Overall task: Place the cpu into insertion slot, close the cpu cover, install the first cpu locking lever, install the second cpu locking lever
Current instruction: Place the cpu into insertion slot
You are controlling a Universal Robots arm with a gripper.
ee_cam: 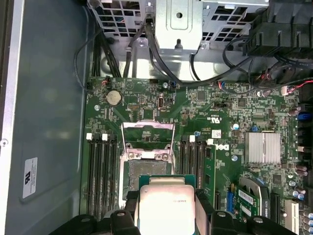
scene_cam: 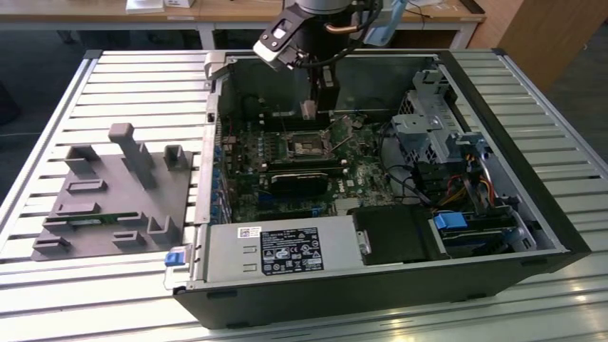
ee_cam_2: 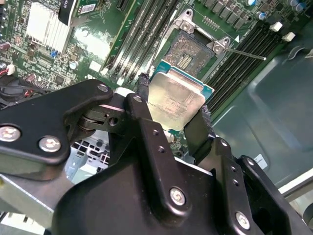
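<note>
My gripper (scene_cam: 310,114) hangs inside the open computer case, shut on the cpu (scene_cam: 309,108), a pale silvery-tan square chip. In both wrist views the black fingers (ee_cam_2: 143,93) clamp two opposite edges of the cpu (ee_cam_2: 176,100). The chip is held above the board, a little off to one side of the insertion slot (ee_cam_2: 189,52). That slot (ee_cam: 146,172) lies bare, with a dark centre and a metal surround. The cpu cover (ee_cam: 148,132), a thin silvery frame, is swung open on the far side of the slot from the gripper. A thin locking lever (ee_cam_2: 244,53) sticks out beside the slot.
The green motherboard (scene_cam: 361,185) lies in a black case (scene_cam: 532,214) on a slatted metal table. A power supply (scene_cam: 285,249) fills the front, and a drive cage (scene_cam: 437,128) with cables stands at the exterior view's right. A grey fixture block (scene_cam: 114,192) sits outside the case, left.
</note>
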